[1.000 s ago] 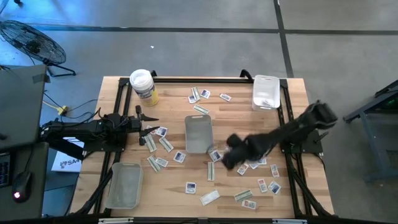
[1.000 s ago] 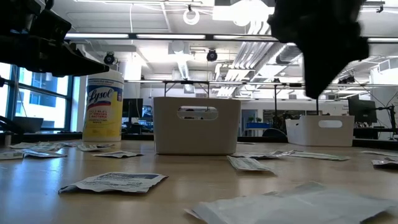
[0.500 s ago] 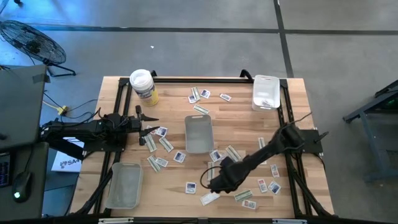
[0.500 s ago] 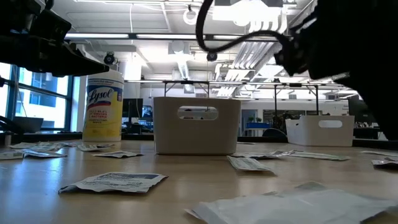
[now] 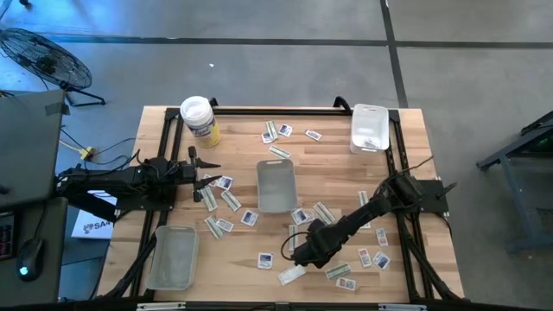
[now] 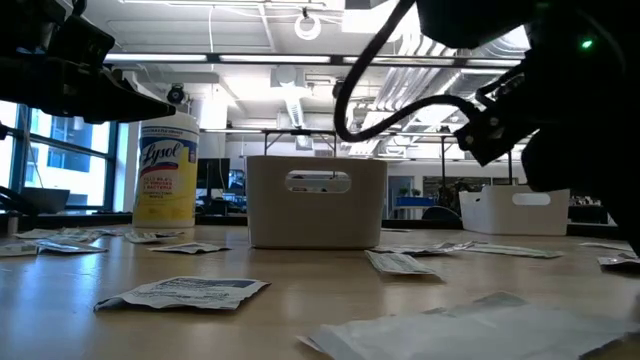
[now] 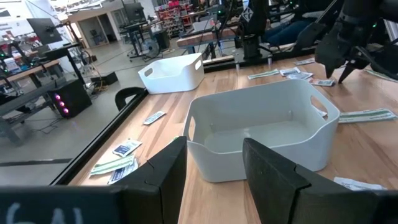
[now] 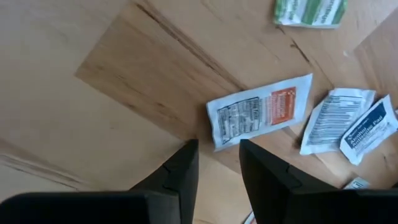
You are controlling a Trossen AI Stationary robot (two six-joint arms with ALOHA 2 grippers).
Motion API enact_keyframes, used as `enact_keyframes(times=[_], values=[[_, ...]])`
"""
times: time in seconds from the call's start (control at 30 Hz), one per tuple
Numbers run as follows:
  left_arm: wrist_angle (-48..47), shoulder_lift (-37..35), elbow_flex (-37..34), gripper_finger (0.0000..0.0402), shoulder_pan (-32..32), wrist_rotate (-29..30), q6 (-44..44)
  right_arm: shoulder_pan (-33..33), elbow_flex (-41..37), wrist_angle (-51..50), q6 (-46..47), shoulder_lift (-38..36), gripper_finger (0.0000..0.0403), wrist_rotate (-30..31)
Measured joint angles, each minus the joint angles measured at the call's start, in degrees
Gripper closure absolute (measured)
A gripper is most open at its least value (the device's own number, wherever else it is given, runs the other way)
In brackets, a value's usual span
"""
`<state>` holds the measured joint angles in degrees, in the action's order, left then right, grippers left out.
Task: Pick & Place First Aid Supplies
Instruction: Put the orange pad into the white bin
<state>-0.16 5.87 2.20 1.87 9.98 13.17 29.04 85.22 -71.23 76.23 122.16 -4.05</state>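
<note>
- A wooden tabletop (image 5: 337,164) framed in black rail stands on a grey floor, with an open workshop of benches and ceiling lights behind it.
- The right claw (image 8: 214,165) has swung from mid-tabletop, near the middle tray, down to the near edge within the last second, and has barely moved in the last half second. It now hangs low with its fingers a narrow gap apart and nothing between them.
- Just ahead of its fingertips lies a white packet with an orange end (image 8: 260,112), flat on the wood. Judging by this, it is the chosen target and the grasp is not yet made.
- Further out, more first aid supplies (image 5: 363,255) lie scattered around the right arm, with others near the far edge and to the left of the middle tray (image 5: 276,184).
- The left claw (image 7: 214,171) has not moved. It waits at the left side, fingers a moderate gap apart and empty, facing the middle tray.
- A second tray (image 5: 369,128) and a yellow-labelled tub (image 5: 198,117) stand at the far corners.
</note>
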Motion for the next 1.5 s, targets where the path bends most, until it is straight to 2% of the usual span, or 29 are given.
enact_keyframes(times=[0.33,0.6,0.83,1.1,1.5], values=[[0.00,0.02,-0.02,0.0247,0.00,0.00,0.00,-0.37,-0.94,0.46,-5.16,-0.04,0.0311,4.35],[0.00,0.02,-0.02,0.0247,0.00,0.00,0.00,-3.14,-5.18,4.92,-7.75,-0.46,0.0348,-1.31],[0.00,0.02,-0.02,0.0247,0.00,0.00,0.00,-4.90,-5.00,4.68,-8.82,-0.85,0.0397,-2.60],[0.00,0.02,-0.02,0.0247,0.00,0.00,0.00,-5.78,-4.48,1.85,-9.03,-5.19,0.0401,2.07],[0.00,0.01,-0.01,0.0247,0.00,0.02,0.00,-7.69,-4.32,-4.24,-7.13,-15.61,0.0402,3.99]])
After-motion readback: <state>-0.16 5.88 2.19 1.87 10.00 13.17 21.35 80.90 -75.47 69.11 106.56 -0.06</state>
